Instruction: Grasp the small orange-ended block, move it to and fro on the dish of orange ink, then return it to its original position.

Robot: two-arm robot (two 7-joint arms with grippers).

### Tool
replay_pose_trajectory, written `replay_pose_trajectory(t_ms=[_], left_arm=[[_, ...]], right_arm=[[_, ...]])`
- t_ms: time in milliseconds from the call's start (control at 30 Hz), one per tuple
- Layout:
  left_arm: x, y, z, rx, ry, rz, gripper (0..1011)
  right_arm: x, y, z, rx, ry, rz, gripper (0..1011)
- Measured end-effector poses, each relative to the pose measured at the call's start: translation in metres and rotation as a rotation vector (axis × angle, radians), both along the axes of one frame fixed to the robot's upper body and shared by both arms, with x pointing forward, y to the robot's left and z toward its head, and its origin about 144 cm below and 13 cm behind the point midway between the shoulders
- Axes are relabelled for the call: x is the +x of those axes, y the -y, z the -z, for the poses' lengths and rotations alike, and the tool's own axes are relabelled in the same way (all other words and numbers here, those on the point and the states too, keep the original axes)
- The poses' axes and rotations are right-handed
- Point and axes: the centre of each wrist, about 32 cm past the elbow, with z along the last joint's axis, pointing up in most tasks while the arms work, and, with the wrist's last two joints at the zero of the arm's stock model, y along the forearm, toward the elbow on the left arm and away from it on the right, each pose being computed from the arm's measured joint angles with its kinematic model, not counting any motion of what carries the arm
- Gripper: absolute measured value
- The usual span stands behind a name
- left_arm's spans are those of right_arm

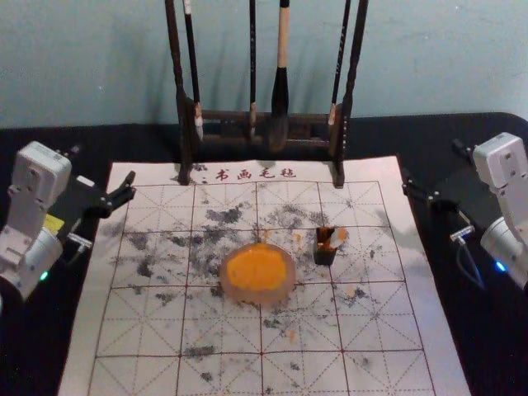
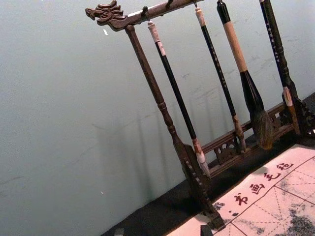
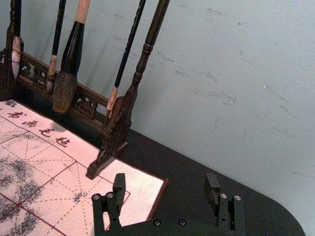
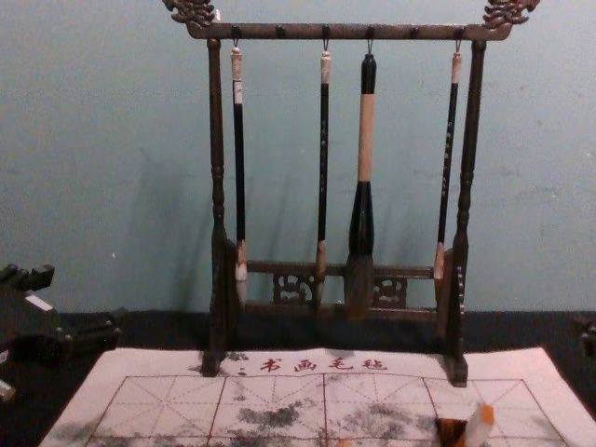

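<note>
Presently our right gripper (image 3: 165, 184) and left gripper (image 2: 163, 230) hang open beside the paper (image 1: 92, 330), and an off-centre grab at the block (image 1: 339, 237), tilted by the pot (image 1: 324, 256) right of the ink dish (image 1: 257, 296), could topple both.

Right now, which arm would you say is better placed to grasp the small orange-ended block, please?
The right, I'd judge: the orange-ended block sits right of the orange ink dish, nearer the right gripper, which is open and empty.
</note>
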Motion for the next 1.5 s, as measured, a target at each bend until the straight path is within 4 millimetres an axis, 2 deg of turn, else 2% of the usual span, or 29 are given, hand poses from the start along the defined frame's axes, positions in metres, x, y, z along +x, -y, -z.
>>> replay_pose_trajectory(t_ms=[233,867,1000,1200,1500], left_arm=[[0.0,0.0,0.0,0.0,0.0,0.0,1001],[0.0,0.0,0.0,0.0,0.0,0.0,1001],[0.0,0.0,0.0,0.0,0.0,0.0,1001],[0.0,0.0,0.0,0.0,0.0,0.0,1001],[0.0,0.0,0.0,0.0,0.0,0.0,1001]], right_arm=[[-0.009,-0.003,0.002,0.03,-0.026,-0.011,1000],[-0.061,-0.031,0.018,0.121,-0.232,-0.176,1002],[-0.065,-0.038,0.017,0.138,-0.247,-0.208,1000],[-0.068,-0.057,0.018,0.189,-0.249,-0.244,1000],[-0.063,-0.083,0.019,0.25,-0.247,-0.187,1000]])
